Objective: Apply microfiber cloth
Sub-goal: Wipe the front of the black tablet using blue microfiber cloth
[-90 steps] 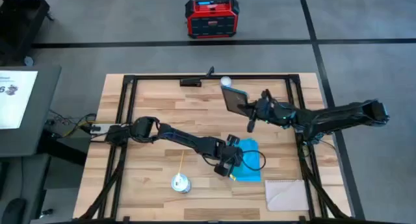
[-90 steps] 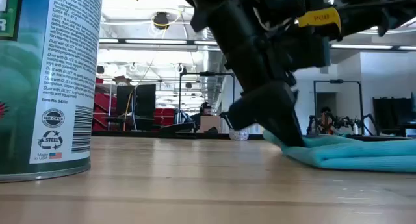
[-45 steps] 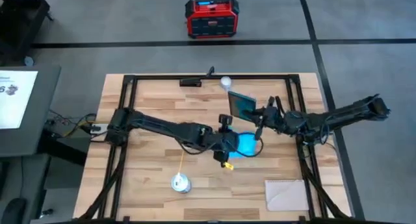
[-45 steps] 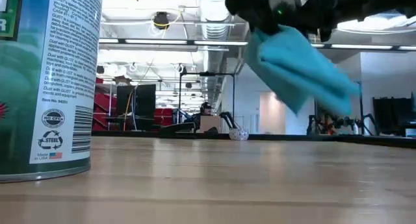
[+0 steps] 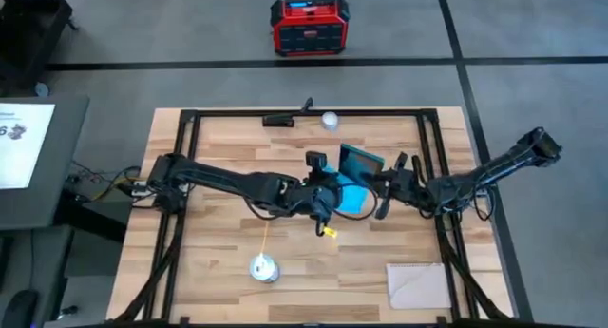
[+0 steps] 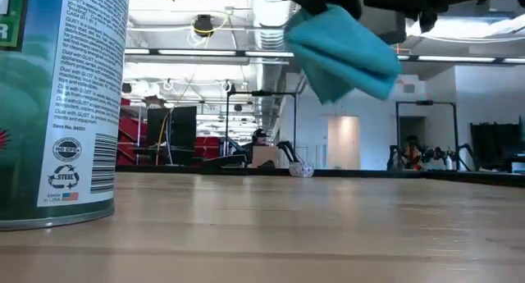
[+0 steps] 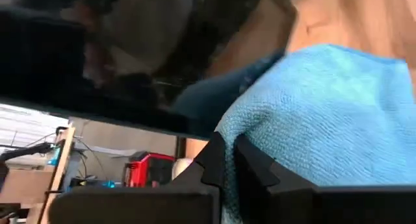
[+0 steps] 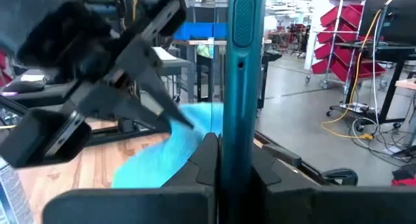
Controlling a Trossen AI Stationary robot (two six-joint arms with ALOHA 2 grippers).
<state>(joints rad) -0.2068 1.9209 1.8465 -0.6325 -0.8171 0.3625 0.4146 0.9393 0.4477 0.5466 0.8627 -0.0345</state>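
Note:
The bright blue microfiber cloth (image 5: 351,199) is lifted over the table's middle, bunched, with my left gripper (image 5: 332,197) shut on it. In the low view the cloth (image 6: 340,52) hangs well above the wood. Just beyond it is the dark tablet with the teal back (image 5: 361,163), held on edge by my right gripper (image 5: 381,182), which comes from the table's right. In the left wrist view the cloth (image 7: 325,113) lies right beside the tablet's dark screen (image 7: 97,68); whether they touch I cannot tell. My left gripper pinches a bunched part of the cloth (image 7: 224,136) between its two fingers; how many layers I cannot tell. The cloth is clear of the table and spreads out beyond the fingers toward the tablet. My right gripper pinches the tablet near one edge (image 8: 235,149), one finger (image 8: 207,160) on each flat face. The tablet stands on edge, lifted clear of the table, its screen turned toward the cloth.
A spray can (image 5: 263,268) with a thin straw stands near the front edge, left of centre, and looms at the left of the low view (image 6: 57,102). A pale beige sheet (image 5: 418,285) lies at the front right. A white ball (image 5: 330,121) and a black bar (image 5: 282,120) lie at the far edge.
My left gripper has lifted the cloth clear of the table and carried it up and toward the far edge, to the tablet. My right gripper has brought the tablet a little toward the near edge and turned it toward the cloth.

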